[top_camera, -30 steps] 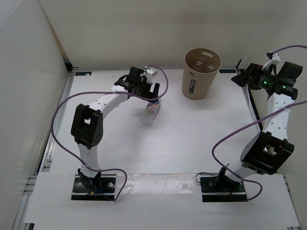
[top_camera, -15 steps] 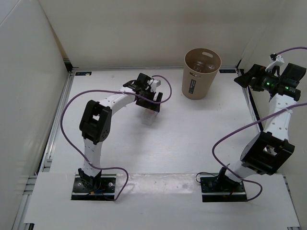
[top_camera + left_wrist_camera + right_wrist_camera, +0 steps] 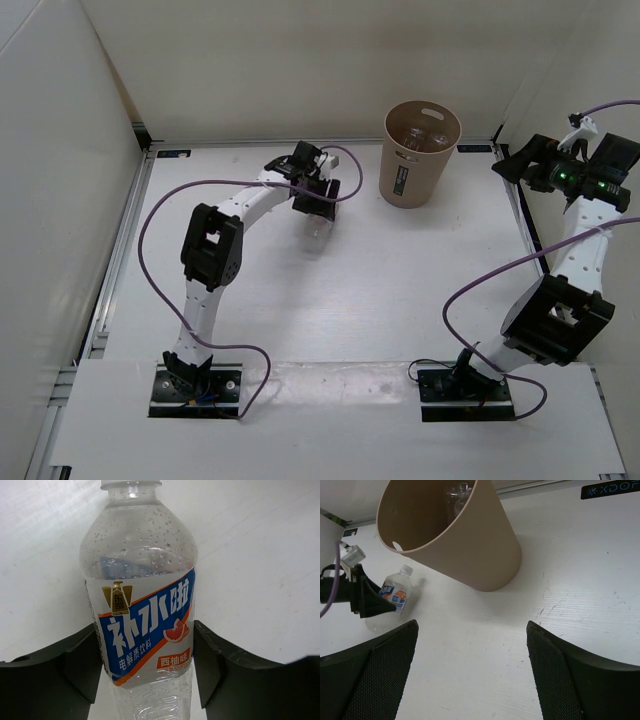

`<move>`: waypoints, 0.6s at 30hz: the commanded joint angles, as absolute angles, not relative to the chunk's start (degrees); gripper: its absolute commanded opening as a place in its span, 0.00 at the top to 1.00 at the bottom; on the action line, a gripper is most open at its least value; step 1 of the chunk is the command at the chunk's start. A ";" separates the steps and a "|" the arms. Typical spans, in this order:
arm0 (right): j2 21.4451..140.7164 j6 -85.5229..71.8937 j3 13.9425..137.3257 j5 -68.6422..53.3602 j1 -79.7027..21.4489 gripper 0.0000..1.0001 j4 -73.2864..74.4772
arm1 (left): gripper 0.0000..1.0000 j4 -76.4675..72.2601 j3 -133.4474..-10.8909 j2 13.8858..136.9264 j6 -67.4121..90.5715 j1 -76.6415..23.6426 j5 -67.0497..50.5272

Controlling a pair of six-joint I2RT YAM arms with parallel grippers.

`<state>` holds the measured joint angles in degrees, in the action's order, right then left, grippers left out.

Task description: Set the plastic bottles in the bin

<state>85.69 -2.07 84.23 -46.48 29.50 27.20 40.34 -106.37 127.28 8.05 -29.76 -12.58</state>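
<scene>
A clear plastic bottle [image 3: 142,605] with a blue, white and orange label lies on the white table [image 3: 400,280], left of the bin [image 3: 420,155]. My left gripper [image 3: 145,665] is shut on its body, one black finger [image 3: 75,665] pressed against each side. The same bottle [image 3: 390,602] shows in the right wrist view with the left gripper's fingers over it. The tall tan bin [image 3: 470,545] stands upright at the back, with clear bottles [image 3: 457,495] inside. My right gripper [image 3: 472,670] hovers open and empty at the far right, facing the bin.
White walls enclose the table on the left, back and right. A metal rail [image 3: 120,260] runs along the left edge. Purple cables [image 3: 480,290] loop off both arms.
My left gripper has come down over the bottle and closed from wide open onto its body. The right arm has barely moved.
</scene>
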 commanded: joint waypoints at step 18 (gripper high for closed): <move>83.59 -0.61 86.22 -46.31 29.00 0.10 32.08 | 0.47 -9.72 -152.45 136.34 22.83 -32.78 4.45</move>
